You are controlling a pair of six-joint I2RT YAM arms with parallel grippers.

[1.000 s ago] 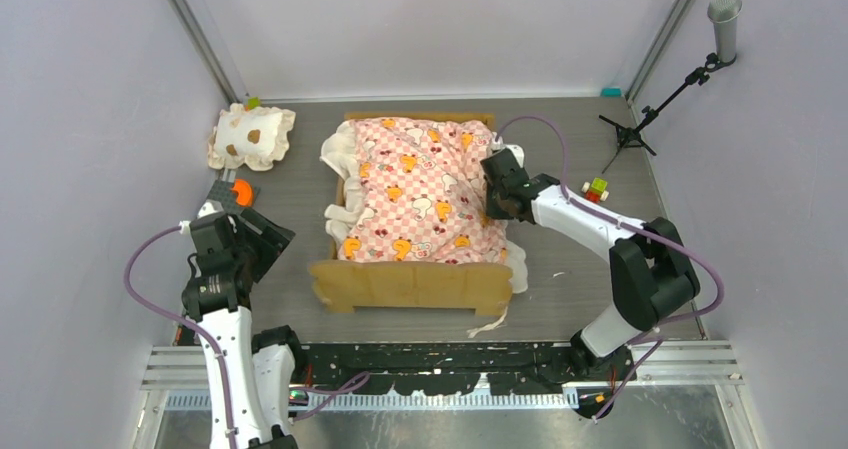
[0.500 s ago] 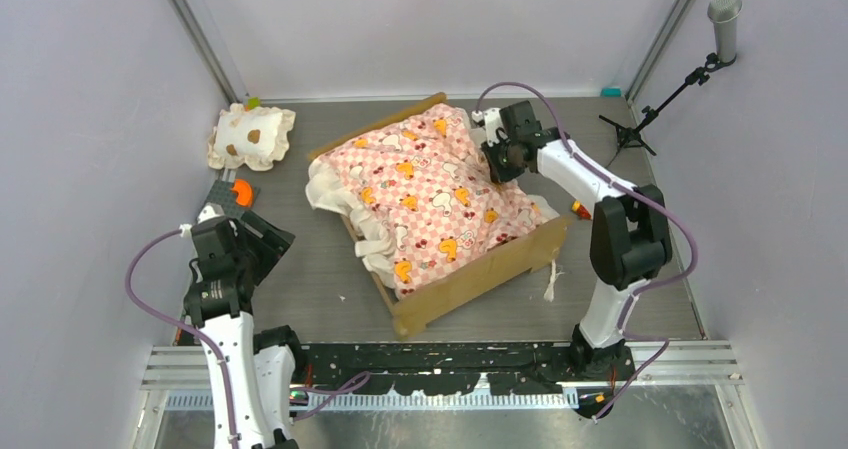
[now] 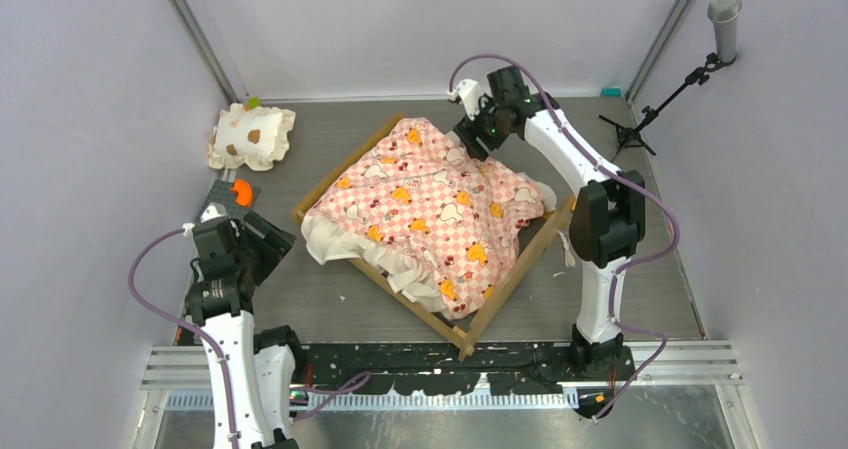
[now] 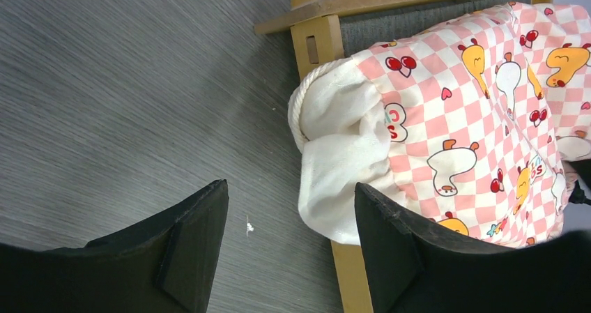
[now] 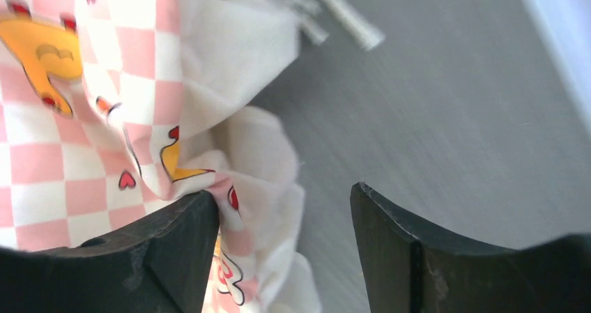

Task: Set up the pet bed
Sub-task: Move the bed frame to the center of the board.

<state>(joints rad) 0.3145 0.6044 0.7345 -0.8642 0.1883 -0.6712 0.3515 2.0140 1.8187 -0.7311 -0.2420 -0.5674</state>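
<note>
The pet bed, a light-wood frame (image 3: 500, 294) with a pink checkered mattress (image 3: 425, 204) printed with orange animals, lies diagonally in mid-table. My right gripper (image 3: 470, 137) hovers at its far right side. In the right wrist view it (image 5: 282, 191) is open, and the cream ruffle (image 5: 268, 153) brushes the left finger without being pinched. My left gripper (image 3: 262, 241) stays left of the bed. In the left wrist view it (image 4: 289, 187) is open over bare table, with the bed's wooden corner (image 4: 317, 27) and white ruffle (image 4: 334, 153) just ahead.
A small cream pillow with brown spots (image 3: 252, 136) lies at the far left. An orange piece on a dark block (image 3: 238, 191) sits near the left arm. A microphone stand (image 3: 640, 119) is at the far right, and walls close in on three sides.
The bed has swung counterclockwise from square to diagonal. My right gripper moved toward the far wall with it and opened, letting go of the mattress. The left arm stayed put.
</note>
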